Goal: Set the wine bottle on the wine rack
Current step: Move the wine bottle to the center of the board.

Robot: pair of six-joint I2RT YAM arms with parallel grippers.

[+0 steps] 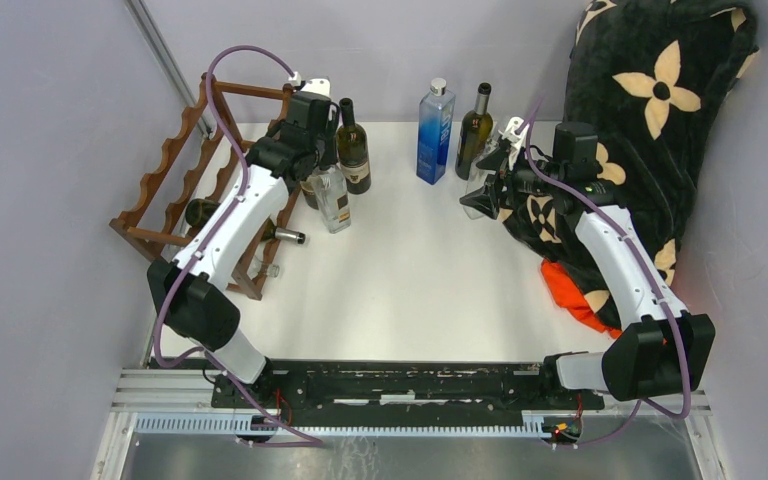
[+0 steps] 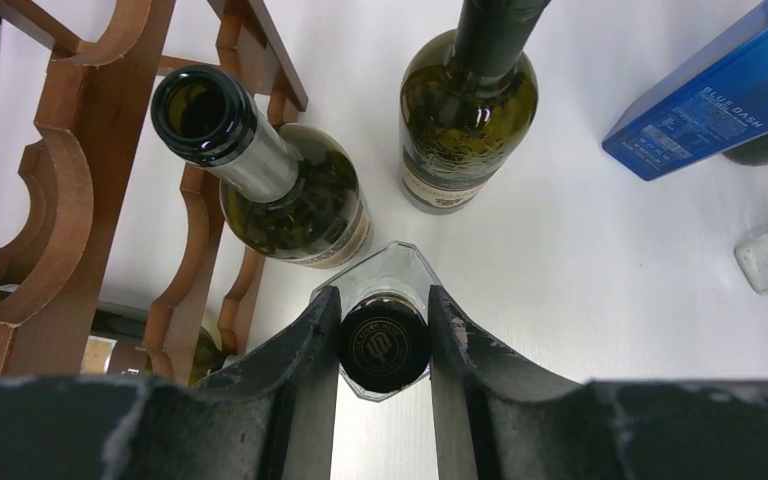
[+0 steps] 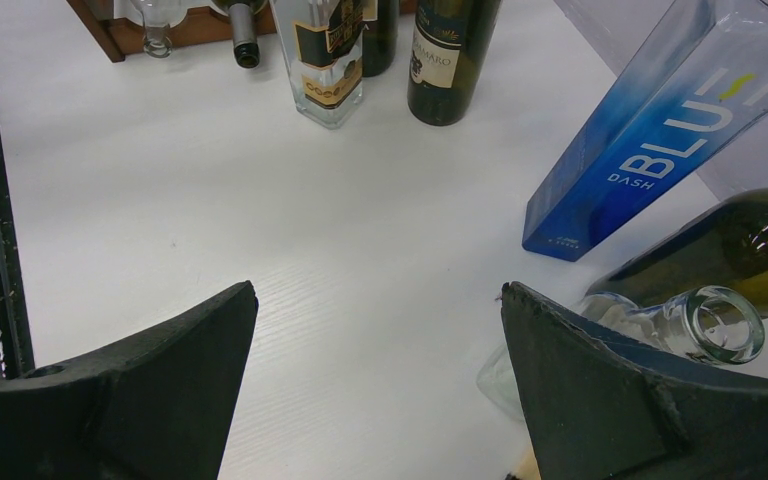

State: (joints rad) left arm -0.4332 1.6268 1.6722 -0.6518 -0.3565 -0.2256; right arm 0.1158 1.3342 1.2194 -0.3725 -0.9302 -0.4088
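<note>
**Item: clear bottle** [image 2: 383, 345]. Square-shouldered glass with a black cap, and we take it to be in the way, not the task's wine bottle. It stands upright on the table [image 1: 410, 270], just beside the near end of the wine rack [image 1: 175, 165], in a close group with an open green bottle [image 2: 260, 170] and a dark bottle [image 2: 468, 110].

**Item: left claw** [image 2: 382, 295]. It is above the clear bottle, one finger on each side of the cap. In the left wrist view both fingers meet the cap, so we record it as clamped on the bottle's top.

**Item: right claw** [image 3: 378, 300]. Fingers wide apart, holding nothing, over bare table. A small clear glass bottle [image 3: 700, 325] sits by one finger, with a blue bottle [image 3: 640, 150] close behind.

**Item: wine rack.** Reddish-brown, with scalloped rails. A dark bottle lies in a lower cradle [image 1: 265, 230], and the upper cradles look free.

**Step in hand.** We judge this to be the grasp, with the lift not yet begun.

**Next move.**
- Raise the bottle straight up, clear of its two close neighbours.
- Keep it upright.
- Carry it right and set it down on the open table.

**Risks.** The grip is on the cap alone, so we expect the bottle to swing or slip once lifted. The open green bottle stands close enough to be knocked.
</note>
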